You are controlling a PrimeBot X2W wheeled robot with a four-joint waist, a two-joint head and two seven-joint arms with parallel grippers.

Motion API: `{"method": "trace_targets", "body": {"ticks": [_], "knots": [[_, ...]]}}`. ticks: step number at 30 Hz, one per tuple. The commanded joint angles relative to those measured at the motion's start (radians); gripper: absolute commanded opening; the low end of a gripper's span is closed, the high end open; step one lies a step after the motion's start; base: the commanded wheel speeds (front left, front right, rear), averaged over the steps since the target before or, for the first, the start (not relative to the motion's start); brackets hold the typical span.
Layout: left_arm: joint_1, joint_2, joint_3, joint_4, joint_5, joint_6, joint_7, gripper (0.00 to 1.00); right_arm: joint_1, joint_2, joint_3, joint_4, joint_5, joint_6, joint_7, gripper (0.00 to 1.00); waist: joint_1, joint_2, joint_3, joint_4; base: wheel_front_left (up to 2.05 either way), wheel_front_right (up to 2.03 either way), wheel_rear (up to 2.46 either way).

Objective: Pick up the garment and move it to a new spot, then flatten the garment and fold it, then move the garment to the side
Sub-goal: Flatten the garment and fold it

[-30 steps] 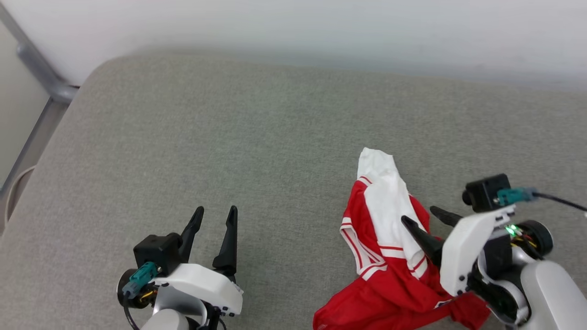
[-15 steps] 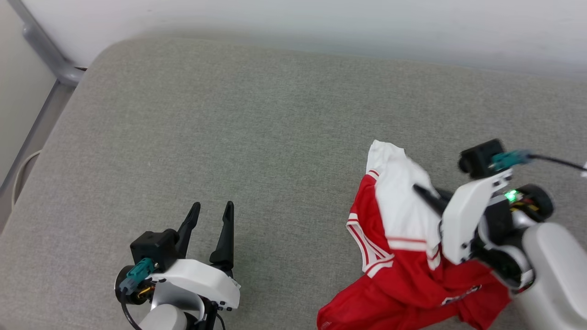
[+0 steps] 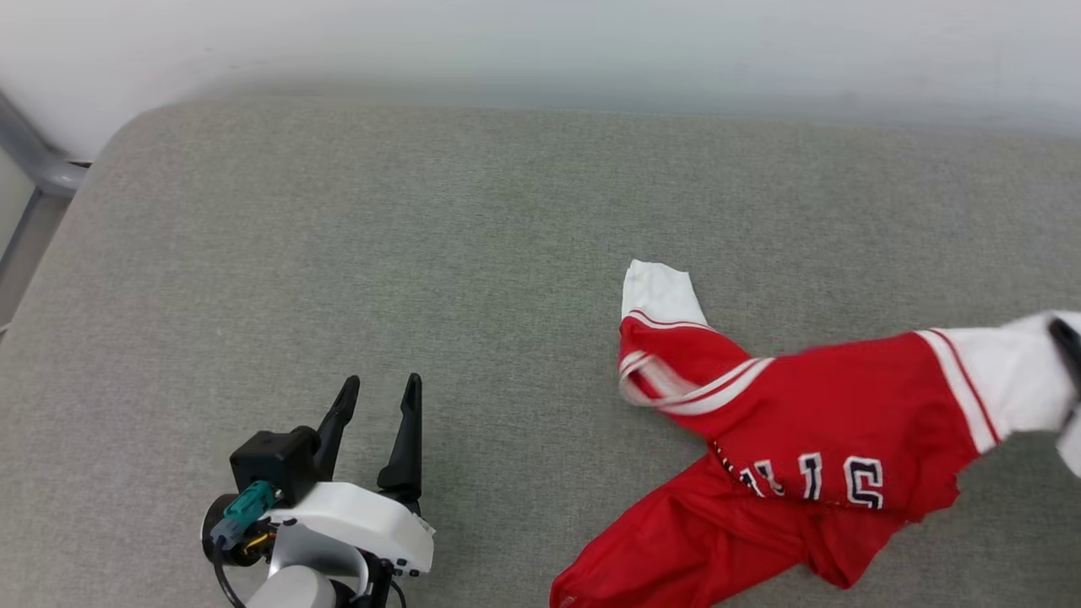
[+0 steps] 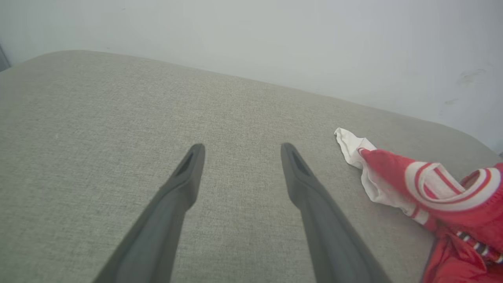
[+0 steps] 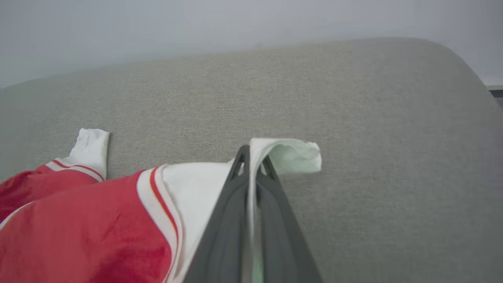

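At 7 o'clock in the head view, the left gripper (image 3: 382, 384) is held with jaws spread and nothing between them. The garment (image 3: 828, 422) is stretched across the grey cushion (image 3: 422, 236) from 5 to 3 o'clock. Its white sleeve (image 5: 196, 188) is clamped between the closed jaws of the right gripper (image 5: 254, 157).

In the head view the right gripper (image 3: 1068, 346) is running off the right edge, with just a dark sliver showing against the white sleeve (image 3: 1005, 380). The garment (image 3: 828, 414) is spilling past the bottom edge there, folds are swallowing part of its black lettering (image 3: 811, 477), and its striped collar (image 3: 654, 387) is showing blurred. In the right wrist view the pressed-together jaws are covering part of the pinched sleeve
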Motion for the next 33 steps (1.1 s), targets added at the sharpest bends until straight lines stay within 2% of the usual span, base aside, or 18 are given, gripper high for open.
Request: {"method": "trace_targets", "body": {"ticks": [1,4,7,9,14,15,16,17,24,28,31,33], "knots": [[0.000,0.006,0.002,-0.003,0.006,0.004,0.001,1.00,0.031,0.016,-0.043,0.000,-0.004,-0.001,-0.010,0.00,0.0000,0.0000,0.004,-0.010,0.00,0.00,0.00],[0.002,0.010,0.002,-0.006,0.003,0.005,0.005,1.00,0.100,0.059,-0.174,0.024,-0.022,-0.001,-0.021,0.00,0.0000,0.0000,0.009,-0.024,0.00,0.00,0.00],[0.003,0.017,0.004,-0.007,0.001,0.009,0.007,1.00,0.145,0.108,-0.254,0.062,-0.036,-0.001,-0.026,0.00,0.0000,0.0000,0.012,-0.037,0.00,0.00,0.00],[0.003,0.018,0.004,-0.011,0.001,0.010,0.011,1.00,0.163,0.138,-0.280,0.098,-0.043,-0.001,-0.033,0.00,0.0000,0.0000,0.016,-0.045,0.00,0.00,0.00],[-0.009,0.030,0.005,-0.015,-0.001,0.010,0.019,1.00,0.136,0.187,-0.271,0.172,-0.076,-0.001,-0.090,0.00,0.0000,0.0000,0.025,-0.060,0.00,0.00,0.00],[-0.010,0.031,0.005,-0.015,-0.001,0.010,0.020,1.00,0.124,0.191,-0.260,0.180,-0.082,-0.001,-0.108,0.22,0.0000,0.0000,0.025,-0.063,0.00,0.00,0.00],[-0.011,0.033,0.005,-0.014,-0.001,0.010,0.022,1.00,0.118,0.196,-0.250,0.189,-0.091,-0.001,-0.128,0.70,0.0000,0.0000,0.024,-0.065,0.00,0.00,0.00],[-0.009,0.036,0.006,-0.013,-0.003,0.011,0.022,1.00,0.119,0.192,-0.240,0.192,-0.113,-0.001,-0.151,1.00,0.0000,0.0000,0.020,-0.068,0.00,0.00,0.00],[0.017,0.047,0.007,-0.015,-0.009,0.021,0.031,1.00,0.094,0.210,-0.221,0.158,-0.191,-0.001,-0.361,1.00,0.0000,0.0000,-0.027,-0.086,0.00,0.00,0.00],[0.019,0.060,0.005,-0.021,-0.003,0.026,0.043,1.00,0.111,0.231,-0.211,0.099,-0.293,-0.001,-0.466,1.00,0.0000,0.0000,-0.054,-0.101,0.00,0.00,0.00],[0.012,0.076,0.007,-0.025,-0.007,0.025,0.058,1.00,0.132,0.252,-0.187,0.045,-0.327,-0.001,-0.518,1.00,0.0000,0.0000,-0.070,-0.115,0.00,0.00,0.00],[-0.026,0.085,0.003,-0.028,-0.015,0.013,0.094,1.00,0.175,0.275,-0.123,-0.033,-0.341,-0.001,-0.541,1.00,0.0000,0.0000,-0.081,-0.132,0.00,0.00,0.00]]}}
